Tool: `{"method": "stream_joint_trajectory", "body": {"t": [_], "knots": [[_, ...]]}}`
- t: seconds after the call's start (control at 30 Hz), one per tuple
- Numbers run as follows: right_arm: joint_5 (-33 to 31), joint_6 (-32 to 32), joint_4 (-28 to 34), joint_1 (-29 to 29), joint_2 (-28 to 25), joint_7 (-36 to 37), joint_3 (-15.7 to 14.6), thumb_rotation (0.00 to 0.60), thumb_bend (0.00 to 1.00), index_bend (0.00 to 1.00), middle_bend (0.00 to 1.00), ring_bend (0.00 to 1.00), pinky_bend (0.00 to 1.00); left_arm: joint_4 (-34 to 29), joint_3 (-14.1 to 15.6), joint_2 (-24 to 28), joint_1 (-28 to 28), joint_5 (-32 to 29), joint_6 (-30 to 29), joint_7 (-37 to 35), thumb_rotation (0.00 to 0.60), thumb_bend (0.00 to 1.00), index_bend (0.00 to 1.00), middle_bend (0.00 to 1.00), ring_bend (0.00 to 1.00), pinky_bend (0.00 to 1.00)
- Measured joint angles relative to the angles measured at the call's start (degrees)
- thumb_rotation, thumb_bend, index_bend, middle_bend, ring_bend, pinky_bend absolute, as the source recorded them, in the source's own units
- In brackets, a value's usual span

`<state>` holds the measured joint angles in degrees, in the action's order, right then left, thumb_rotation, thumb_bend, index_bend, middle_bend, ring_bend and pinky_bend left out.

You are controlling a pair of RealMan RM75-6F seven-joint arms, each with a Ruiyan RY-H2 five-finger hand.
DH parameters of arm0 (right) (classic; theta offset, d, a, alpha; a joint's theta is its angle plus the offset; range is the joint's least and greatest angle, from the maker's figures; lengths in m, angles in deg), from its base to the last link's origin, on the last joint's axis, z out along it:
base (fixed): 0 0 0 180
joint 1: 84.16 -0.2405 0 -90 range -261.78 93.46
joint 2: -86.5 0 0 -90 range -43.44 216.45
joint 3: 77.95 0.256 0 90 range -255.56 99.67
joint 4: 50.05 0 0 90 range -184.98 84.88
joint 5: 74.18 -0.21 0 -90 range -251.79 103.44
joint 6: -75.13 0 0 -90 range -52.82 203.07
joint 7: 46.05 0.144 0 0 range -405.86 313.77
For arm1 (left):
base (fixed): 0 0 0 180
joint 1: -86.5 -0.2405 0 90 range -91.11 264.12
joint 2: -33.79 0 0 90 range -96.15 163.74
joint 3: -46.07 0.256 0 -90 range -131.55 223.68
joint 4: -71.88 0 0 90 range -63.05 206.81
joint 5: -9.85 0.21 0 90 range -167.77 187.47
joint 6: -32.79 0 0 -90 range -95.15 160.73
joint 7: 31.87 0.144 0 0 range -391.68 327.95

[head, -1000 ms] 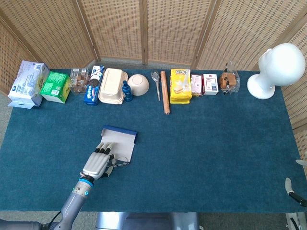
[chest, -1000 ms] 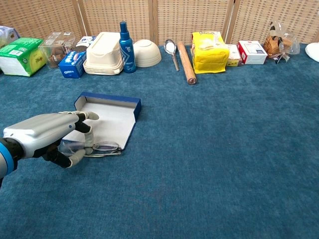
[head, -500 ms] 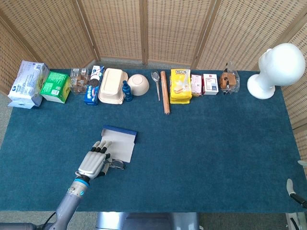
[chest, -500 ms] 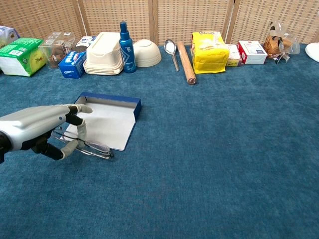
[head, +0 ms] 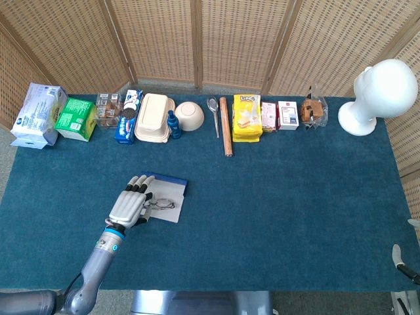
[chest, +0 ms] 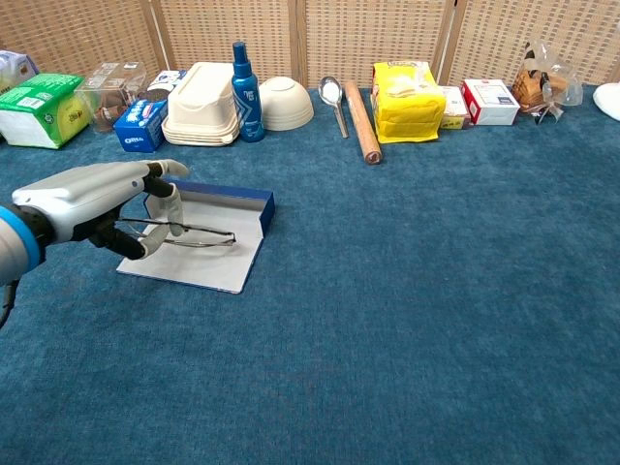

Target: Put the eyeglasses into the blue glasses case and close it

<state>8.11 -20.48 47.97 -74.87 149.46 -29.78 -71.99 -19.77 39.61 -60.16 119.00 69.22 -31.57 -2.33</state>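
A blue-carpeted table (chest: 436, 291) stands before wicker screens. Our left hand (chest: 102, 199) pinches the eyeglasses (chest: 194, 235) just above the open blue glasses case (chest: 208, 228). We should lower them flat onto the white lining, clear of the raised lid, then let go gently. Our right hand (head: 401, 257) barely shows; we cannot tell its state.

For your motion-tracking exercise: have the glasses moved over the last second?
Yes. The glasses, held by the left robot hand, went from the case's near edge up over its open tray, towards the far row of items.
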Motion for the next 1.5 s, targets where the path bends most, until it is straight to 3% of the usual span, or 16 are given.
{"method": "stream_joint_trajectory", "body": {"t": [0.33,0.87,1.3,1.5], "knots": [[-0.3,0.0,-0.1,0.1,-0.1,0.1,0.2,0.600,0.40,0.05,0.27,0.11,0.18,8.1,-2.1,-4.5,3.0,-0.3,2.9,-1.4,0.600,0.52,0.45,0.04,0.00,0.00],[0.0,-0.1,0.5,0.2,-0.2,-0.5,0.1,0.600,0.40,0.05,0.27,0.11,0.18,15.2,-4.4,-8.7,5.8,-0.2,4.9,-3.3,0.600,0.50,0.41,0.01,0.00,0.00],[-0.1,0.0,0.7,0.3,-0.4,-0.5,0.1,0.600,0.40,0.05,0.28,0.11,0.18,12.9,-3.6,-7.3,4.9,2.9,4.1,-7.0,0.600,0.49,0.34,0.03,0.00,0.00],[0.0,0.4,0.5,0.0,-0.3,-0.4,0.2,0.600,0.40,0.05,0.28,0.11,0.18,8.4,-1.0,-3.5,2.2,6.9,0.9,-9.0,0.600,0.38,0.15,0.01,0.00,0.00]]}}
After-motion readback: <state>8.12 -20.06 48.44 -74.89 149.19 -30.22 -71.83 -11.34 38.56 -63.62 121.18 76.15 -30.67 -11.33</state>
